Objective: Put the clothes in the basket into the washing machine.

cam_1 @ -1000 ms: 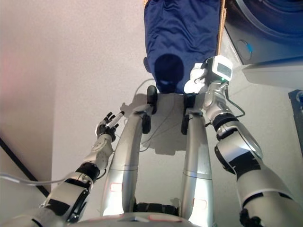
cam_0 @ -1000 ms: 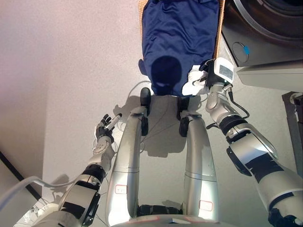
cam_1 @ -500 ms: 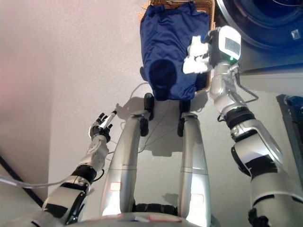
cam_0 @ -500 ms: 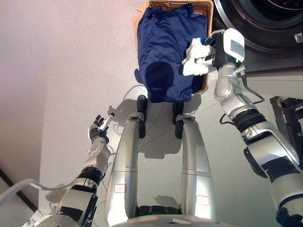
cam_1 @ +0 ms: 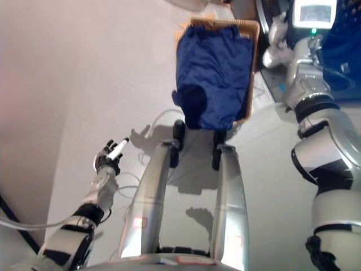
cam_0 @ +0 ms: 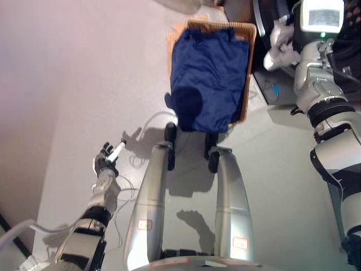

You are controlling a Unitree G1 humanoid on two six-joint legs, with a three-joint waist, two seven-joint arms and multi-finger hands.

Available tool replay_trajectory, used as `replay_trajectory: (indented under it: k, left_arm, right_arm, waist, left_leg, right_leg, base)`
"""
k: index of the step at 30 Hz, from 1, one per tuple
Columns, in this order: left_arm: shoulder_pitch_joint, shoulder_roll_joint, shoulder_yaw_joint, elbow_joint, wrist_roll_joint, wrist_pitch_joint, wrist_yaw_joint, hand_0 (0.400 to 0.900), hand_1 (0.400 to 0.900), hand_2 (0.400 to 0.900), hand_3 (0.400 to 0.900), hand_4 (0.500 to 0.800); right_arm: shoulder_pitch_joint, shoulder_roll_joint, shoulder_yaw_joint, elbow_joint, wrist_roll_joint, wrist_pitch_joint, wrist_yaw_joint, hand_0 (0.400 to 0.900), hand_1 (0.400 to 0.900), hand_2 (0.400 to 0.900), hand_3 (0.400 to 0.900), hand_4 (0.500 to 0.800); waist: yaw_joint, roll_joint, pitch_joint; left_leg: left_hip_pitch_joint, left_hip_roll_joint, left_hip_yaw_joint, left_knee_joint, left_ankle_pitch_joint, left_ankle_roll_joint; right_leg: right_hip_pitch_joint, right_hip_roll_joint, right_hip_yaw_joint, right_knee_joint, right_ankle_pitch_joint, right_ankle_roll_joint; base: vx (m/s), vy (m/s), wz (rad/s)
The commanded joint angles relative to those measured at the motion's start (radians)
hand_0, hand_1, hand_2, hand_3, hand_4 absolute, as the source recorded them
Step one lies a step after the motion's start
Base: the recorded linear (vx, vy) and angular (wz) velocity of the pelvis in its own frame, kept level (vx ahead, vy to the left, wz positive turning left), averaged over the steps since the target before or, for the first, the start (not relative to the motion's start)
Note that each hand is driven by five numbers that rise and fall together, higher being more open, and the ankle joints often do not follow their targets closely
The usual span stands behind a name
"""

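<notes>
The left hand (cam_0: 106, 160) hangs low over the grey floor (cam_0: 73, 84), its fingers (cam_0: 115, 151) loosely spread and holding nothing, well apart from the clothes. Further right, a dark blue garment (cam_0: 207, 79) fills the wicker basket (cam_0: 248, 68) and spills over its near rim. At the far right the right hand (cam_0: 281, 46) is raised beside the washing machine (cam_0: 265, 11), apart from the garment; its dark fingers (cam_0: 274, 53) hold a bunched white cloth.
</notes>
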Motion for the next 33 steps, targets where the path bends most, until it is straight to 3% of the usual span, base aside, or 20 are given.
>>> replay_trajectory:
  k: [1, 8, 16, 20, 22, 27, 29, 30, 31, 33]
  left_arm:
    - [0.082, 0.013, -0.013, 0.049, -0.034, -0.030, 0.002, 0.900, 0.900, 0.900, 0.900, 0.800]
    - [0.088, -0.005, -0.015, 0.058, -0.045, -0.022, -0.009, 0.900, 0.900, 0.900, 0.900, 0.800]
    - [0.083, -0.022, -0.025, 0.081, -0.045, -0.011, -0.017, 0.900, 0.900, 0.900, 0.900, 0.800]
    - [0.087, -0.021, -0.027, 0.086, -0.041, -0.011, -0.019, 0.900, 0.900, 0.900, 0.900, 0.800]
    - [0.095, -0.013, -0.030, 0.086, -0.027, -0.019, -0.015, 0.900, 0.900, 0.900, 0.900, 0.800]
    - [0.114, -0.010, -0.014, 0.091, -0.046, -0.023, -0.022, 0.900, 0.900, 0.900, 0.900, 0.800]
    - [0.116, -0.028, -0.026, 0.088, -0.037, -0.031, -0.022, 0.900, 0.900, 0.900, 0.900, 0.800]
    - [0.119, -0.029, -0.019, 0.094, -0.048, -0.026, -0.023, 0.900, 0.900, 0.900, 0.900, 0.800]
    - [0.111, -0.022, -0.021, 0.090, -0.039, -0.025, -0.028, 0.900, 0.900, 0.900, 0.900, 0.800]
    - [0.106, -0.024, -0.015, 0.080, -0.052, -0.033, -0.018, 0.900, 0.900, 0.900, 0.900, 0.800]
  right_arm:
    - [-0.081, -0.124, 0.063, 0.007, -0.068, 0.056, -0.061, 0.400, 0.400, 0.400, 0.400, 0.500]
    - [-0.173, -0.196, 0.150, 0.020, -0.117, 0.086, -0.069, 0.400, 0.400, 0.400, 0.400, 0.500]
    - [-0.230, -0.243, 0.195, 0.016, -0.127, 0.111, -0.087, 0.400, 0.400, 0.400, 0.400, 0.500]
    - [-0.271, -0.265, 0.249, 0.017, -0.161, 0.135, -0.100, 0.400, 0.400, 0.400, 0.400, 0.500]
    - [-0.335, -0.294, 0.317, 0.013, -0.209, 0.162, -0.145, 0.400, 0.400, 0.400, 0.400, 0.500]
    - [-0.377, -0.324, 0.439, 0.000, -0.337, 0.184, -0.096, 0.400, 0.400, 0.400, 0.400, 0.500]
    - [-0.346, -0.322, 0.388, 0.019, -0.314, 0.185, -0.106, 0.400, 0.400, 0.400, 0.400, 0.500]
    - [-0.316, -0.321, 0.391, 0.023, -0.338, 0.165, -0.050, 0.400, 0.400, 0.400, 0.400, 0.500]
    - [-0.338, -0.314, 0.416, 0.013, -0.354, 0.173, -0.070, 0.400, 0.400, 0.400, 0.400, 0.500]
    - [-0.335, -0.303, 0.362, -0.003, -0.295, 0.171, -0.092, 0.400, 0.400, 0.400, 0.400, 0.500]
  waist:
    - [-0.001, 0.049, -0.040]
    - [0.004, 0.054, -0.029]
    - [0.007, 0.051, -0.012]
    - [0.003, 0.048, -0.011]
    - [0.003, 0.044, -0.018]
    - [0.002, 0.039, -0.024]
    - [0.004, 0.045, -0.019]
    - [0.000, 0.039, -0.030]
    - [-0.002, 0.037, -0.031]
    - [0.001, 0.040, -0.030]
  left_leg:
    - [-0.010, -0.007, -0.017, 0.044, -0.072, -0.019]
    - [-0.018, -0.016, -0.011, 0.075, -0.091, -0.028]
    - [-0.010, -0.030, -0.002, 0.152, -0.157, -0.033]
    - [0.009, -0.037, -0.003, 0.139, -0.158, -0.039]
    - [0.024, -0.041, -0.004, 0.109, -0.153, -0.043]
    - [0.018, -0.041, -0.006, 0.097, -0.142, -0.046]
    - [0.029, -0.041, -0.006, 0.081, -0.141, -0.047]
    - [0.008, -0.041, -0.004, 0.090, -0.140, -0.044]
    - [0.007, -0.042, -0.003, 0.093, -0.142, -0.044]
    - [0.008, -0.041, -0.005, 0.096, -0.142, -0.045]
  right_leg:
    - [-0.032, 0.002, -0.024, 0.020, -0.028, 0.051]
    - [-0.061, -0.003, -0.021, 0.090, -0.075, 0.044]
    - [-0.069, -0.025, -0.011, 0.195, -0.168, 0.019]
    - [-0.057, -0.034, -0.002, 0.192, -0.174, 0.019]
    - [-0.054, -0.042, 0.003, 0.180, -0.171, 0.020]
    - [-0.067, -0.036, 0.005, 0.174, -0.160, 0.022]
    - [-0.061, -0.032, 0.011, 0.162, -0.156, 0.025]
    - [-0.082, -0.030, 0.012, 0.171, -0.150, 0.026]
    - [-0.083, -0.030, 0.012, 0.173, -0.152, 0.025]
    - [-0.078, -0.028, 0.009, 0.171, -0.153, 0.026]
  base:
    - [0.07, -0.088, 0.16]
    - [0.11, -0.096, 0.14]
    - [0.16, -0.082, 0.12]
    - [0.12, -0.041, 0.14]
    - [0.13, -0.039, 0.13]
    - [0.06, -0.027, 0.01]
    - [0.03, 0.002, -0.02]
    - [0.02, 0.013, -0.07]
    - [0.01, 0.018, -0.09]
    - [0.02, 0.012, -0.07]
